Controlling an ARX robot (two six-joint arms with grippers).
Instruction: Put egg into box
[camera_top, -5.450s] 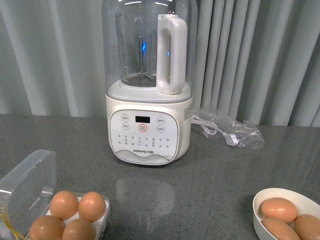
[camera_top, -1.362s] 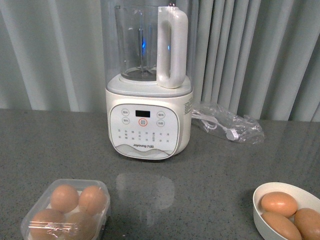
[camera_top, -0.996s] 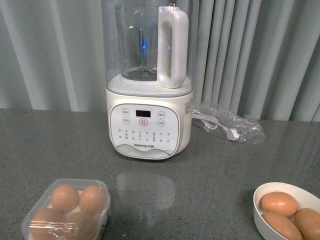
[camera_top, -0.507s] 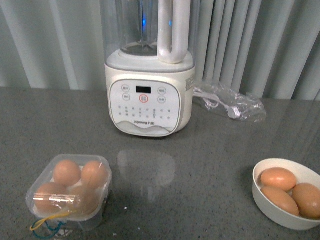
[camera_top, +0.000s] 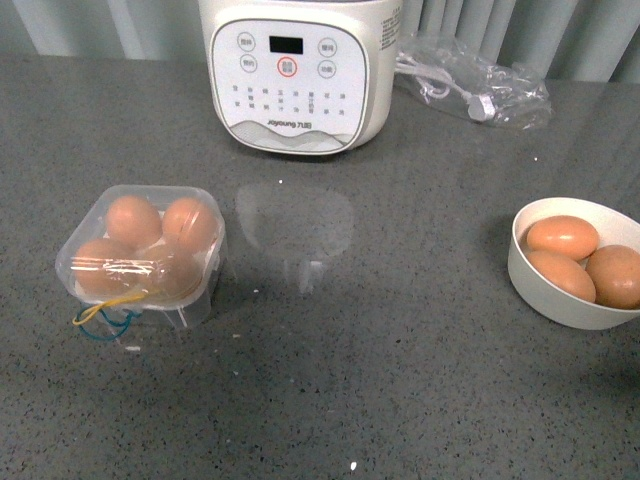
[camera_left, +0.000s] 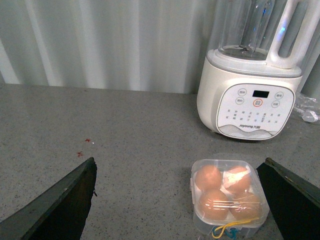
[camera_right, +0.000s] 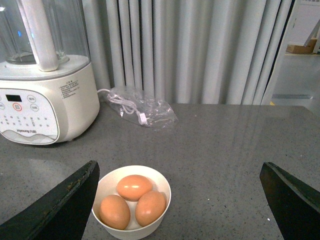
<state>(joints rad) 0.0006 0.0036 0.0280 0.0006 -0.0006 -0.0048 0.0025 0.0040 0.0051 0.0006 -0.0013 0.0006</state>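
1. A grey speckled countertop (camera_top: 400, 380) fills the foreground, faintly glossy.
2. Pale grey pleated curtains (camera_right: 200, 50) hang along its back edge.
3. Past the curtain's end, a brighter room shows (camera_right: 305, 60).
4. Two small red specks (camera_left: 83, 147) mark the counter.

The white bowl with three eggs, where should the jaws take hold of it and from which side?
Grip the white bowl by its thin rim, coming from above at the side nearest the robot: the eggs fill the middle, and its rounded wall would probably slip in a side pinch.
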